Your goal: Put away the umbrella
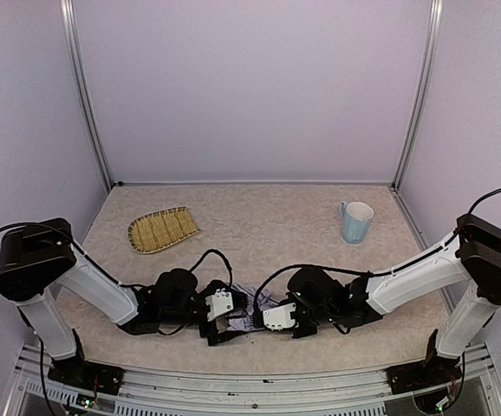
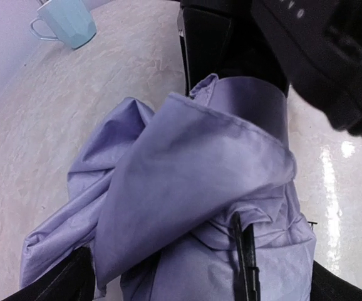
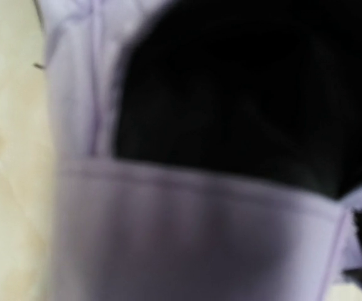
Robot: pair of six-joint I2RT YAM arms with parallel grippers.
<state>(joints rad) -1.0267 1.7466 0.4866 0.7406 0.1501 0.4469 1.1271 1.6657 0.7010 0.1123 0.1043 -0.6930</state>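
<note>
Lavender folds of the umbrella [image 2: 193, 188] lie bunched on the table [image 1: 259, 225], where we see the left gripper [image 1: 231, 328] gaping wide around them and the right gripper [image 1: 257, 314] pinching the fabric.

Lab booth: plain walls [image 1: 250, 87], aluminium posts [image 1: 86, 95]

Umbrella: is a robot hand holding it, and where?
The right hand pinches the umbrella by its fabric. The left hand sits open around it.
</note>
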